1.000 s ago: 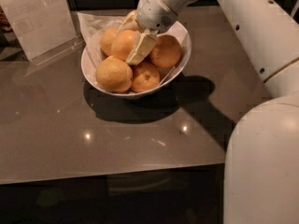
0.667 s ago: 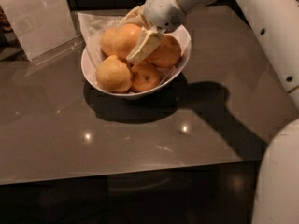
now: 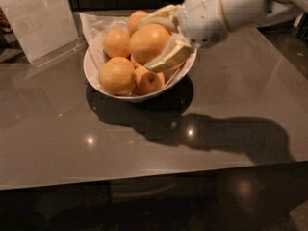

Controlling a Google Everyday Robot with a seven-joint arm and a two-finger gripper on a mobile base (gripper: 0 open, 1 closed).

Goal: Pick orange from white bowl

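The gripper (image 3: pixel 153 41), reaching in from 2 o'clock, is clamped on the orange (image 3: pixel 144 40), with one finger over its top and the other under its lower right. The fruit sits high at 1 o'clock in the white bowl (image 3: pixel 126 96). Best to lift straight up, slowly and with steady pressure, clearing the neighbouring oranges (image 3: pixel 117 76) at 9 and 11 o'clock without snagging the plastic liner (image 3: pixel 91 27).

Close, downward-looking camera: end effector (image 3: pixel 161 38) grips orange (image 3: pixel 147 43) over white bowl (image 3: pixel 139 96).

tool (image 3: pixel 153 41) around orange (image 3: pixel 143 46), over white bowl (image 3: pixel 138 97)
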